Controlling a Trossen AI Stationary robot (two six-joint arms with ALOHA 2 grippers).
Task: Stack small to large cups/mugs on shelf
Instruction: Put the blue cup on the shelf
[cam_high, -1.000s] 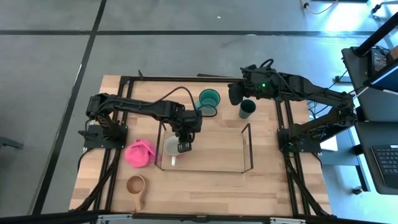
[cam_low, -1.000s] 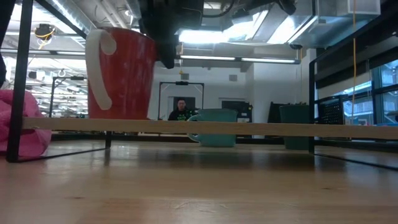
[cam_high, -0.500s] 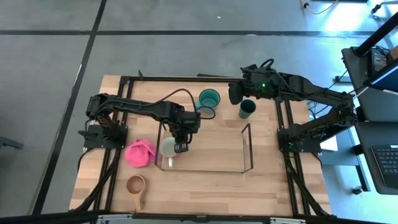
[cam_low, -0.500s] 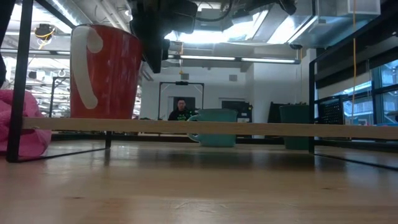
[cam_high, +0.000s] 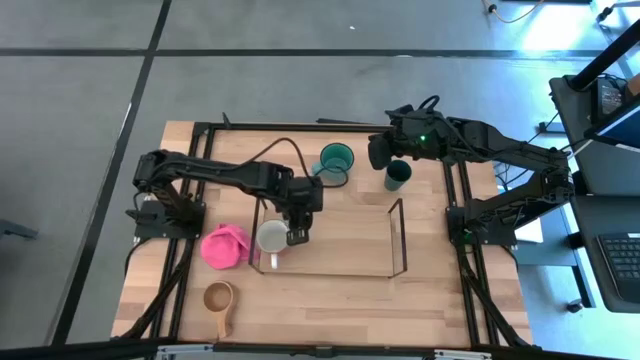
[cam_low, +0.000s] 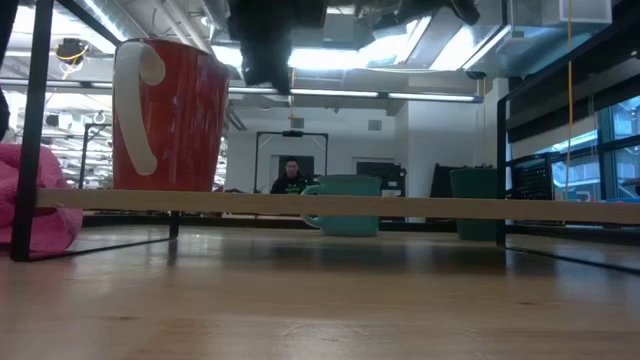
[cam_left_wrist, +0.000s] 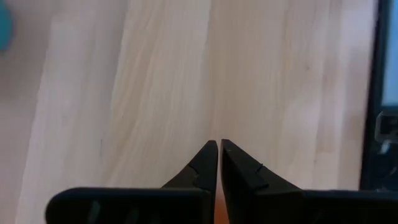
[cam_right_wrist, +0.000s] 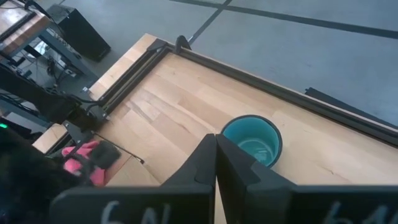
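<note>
One white-rimmed mug (cam_high: 271, 238) on the wire shelf (cam_high: 397, 238).
Left gripper (cam_high: 296, 237) closed and empty beside it; right gripper (cam_high: 378, 152) closed near the teal mug (cam_high: 336, 158).

Bright overhead lighting, soft shadows, blurry foreground

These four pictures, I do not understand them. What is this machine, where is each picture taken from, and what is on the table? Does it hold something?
This is a robot with two dark arms at a wooden table. One picture looks down from above, one looks level along the table top, and two come from small cameras on the wrists.

On the table stand a thin black wire shelf, a teal mug, a small dark green cup, a wooden long-handled cup and a pink lumpy item. A red mug with a white rim stands on the shelf's left end.

The left gripper hangs beside that mug, fingers shut and holding nothing. The right gripper waits near the teal mug, also shut and empty.
</note>
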